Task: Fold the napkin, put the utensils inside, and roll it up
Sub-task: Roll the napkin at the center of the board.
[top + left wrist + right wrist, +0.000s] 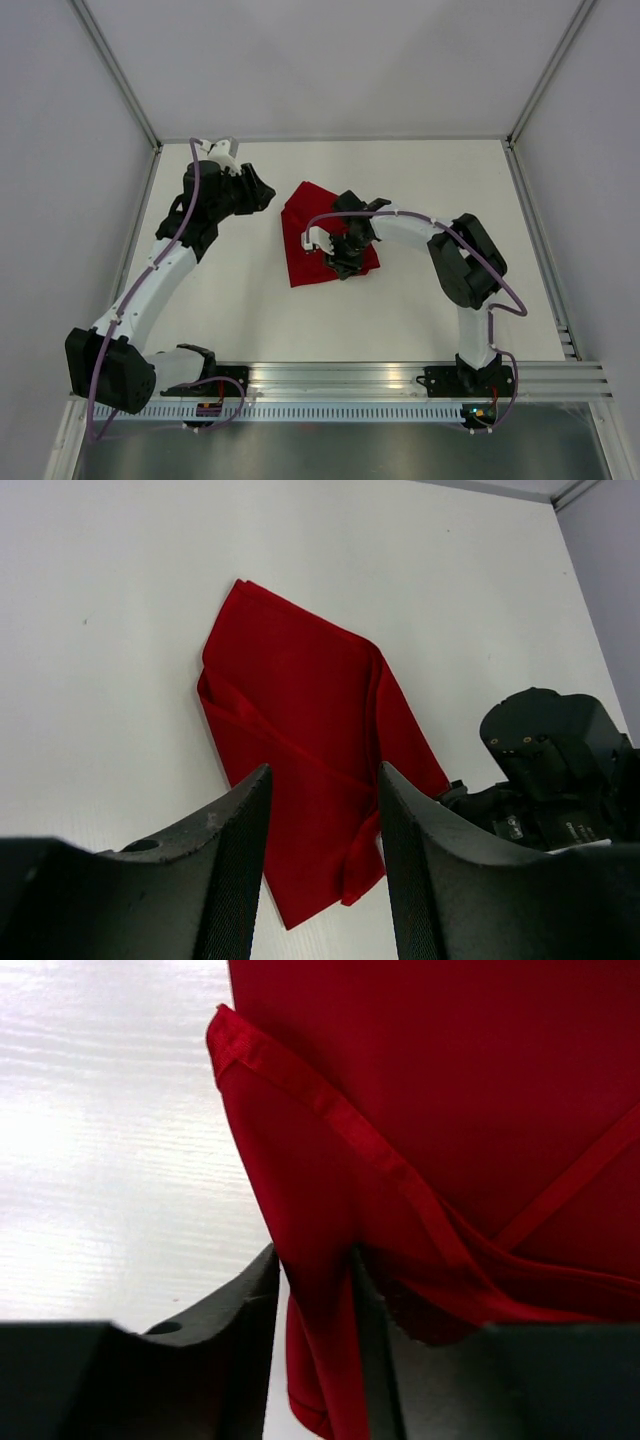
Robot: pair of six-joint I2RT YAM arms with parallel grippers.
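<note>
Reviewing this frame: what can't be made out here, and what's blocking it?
Right wrist view: whether the right pincer pinches the napkin fold or merely straddles it; cloth fills the gap.
Top view: the napkin's near right part, covered by the right pincer.
Left wrist view: the right part of the napkin's near edge, behind the open left pincer.
Utensils: none show in any view.

Robot lab test cell. A bare white table (430, 180) is sitting inside an enclosure of plain pale wall panels (330, 60), and aluminium frame posts (118, 75) are running along the seams. A slotted aluminium rail (350, 375) is lying across the near edge, carrying the bolted bases of the left arm (160, 270) and the right arm (465, 260). Purple cables (193, 180) are looping along both arms. The lighting is falling even and flat on the table.
</note>
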